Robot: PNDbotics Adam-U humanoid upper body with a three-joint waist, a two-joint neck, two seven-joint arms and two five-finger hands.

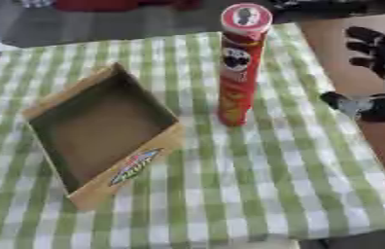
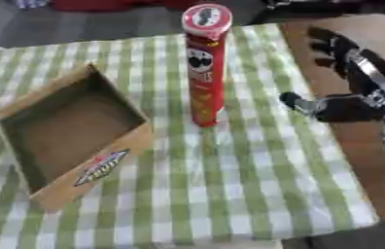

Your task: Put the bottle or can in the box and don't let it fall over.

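A tall red can (image 1: 236, 68) with a face logo and a red-rimmed lid stands upright on the green-and-white checked cloth (image 1: 255, 175). To its left lies an open cardboard box (image 1: 68, 104), shallow and empty, with a sticker on its near wall. My right hand (image 2: 349, 73) is at the right, past the cloth's edge and apart from the can. Its fingers (image 2: 328, 41) are spread and straight, its thumb (image 2: 302, 103) points toward the can, and it holds nothing. The left hand does not show.
The cloth covers the table; bare brown tabletop (image 2: 353, 146) shows along the right side. Dark and red shapes (image 1: 111, 5) lie beyond the far edge. The cloth in front of the can and box is open ground.
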